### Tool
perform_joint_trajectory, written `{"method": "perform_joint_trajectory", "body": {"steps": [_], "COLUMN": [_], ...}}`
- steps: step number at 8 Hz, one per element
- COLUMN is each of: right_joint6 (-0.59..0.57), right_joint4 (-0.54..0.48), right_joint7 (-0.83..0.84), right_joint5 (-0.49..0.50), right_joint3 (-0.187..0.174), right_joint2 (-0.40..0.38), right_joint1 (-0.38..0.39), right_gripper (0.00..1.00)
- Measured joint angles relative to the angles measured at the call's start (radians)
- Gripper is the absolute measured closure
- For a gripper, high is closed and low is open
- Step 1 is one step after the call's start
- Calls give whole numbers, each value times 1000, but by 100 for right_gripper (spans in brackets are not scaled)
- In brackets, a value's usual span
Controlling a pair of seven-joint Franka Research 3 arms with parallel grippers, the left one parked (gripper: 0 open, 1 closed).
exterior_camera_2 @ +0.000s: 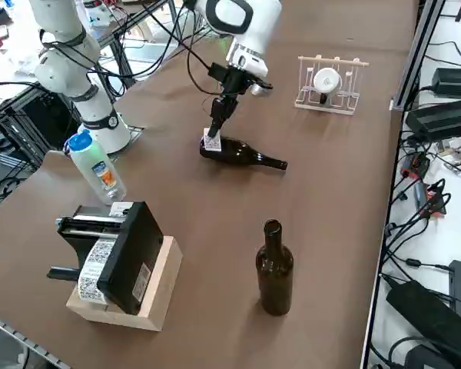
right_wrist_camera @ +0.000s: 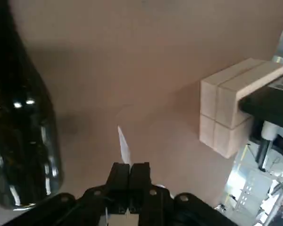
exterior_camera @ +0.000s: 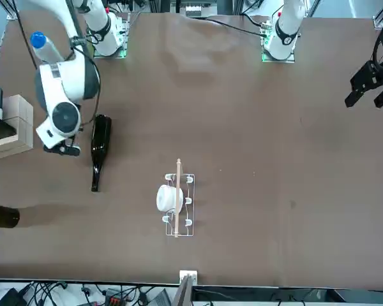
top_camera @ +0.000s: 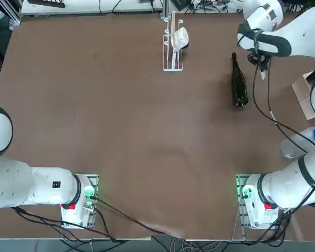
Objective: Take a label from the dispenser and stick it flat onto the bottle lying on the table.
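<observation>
bottle (right_wrist_camera: 19,122) neck cut off, label (right_wrist_camera: 124,145) print perhaps unreadable

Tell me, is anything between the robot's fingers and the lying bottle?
Only the label, pinched in the shut right gripper, hangs beside the bottle; the right side view shows it.

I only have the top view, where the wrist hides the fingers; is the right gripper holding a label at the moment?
Observer: Yes. In the wrist view the right gripper is shut on the label, which sticks out beyond it.
Operator: Is it on the bottle yet?
Observer: No. The label hangs over the table beside the bottle, with a gap between them.
Operator: Is there anything outside my frame?
Observer: A second dark bottle stands upright near the table's edge in the side view.
</observation>
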Motion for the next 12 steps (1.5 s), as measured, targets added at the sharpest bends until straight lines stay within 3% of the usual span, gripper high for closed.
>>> {"method": "perform_joint_trajectory", "body": {"steps": [2,12], "right_joint6": [16,17], "right_joint4": [13,33], "right_joint7": [0,9], "right_joint5": [90,178], "right_joint3": [0,-7], "right_joint2": [19,53], "right_joint1": [24,37], "right_gripper": [99,99]}}
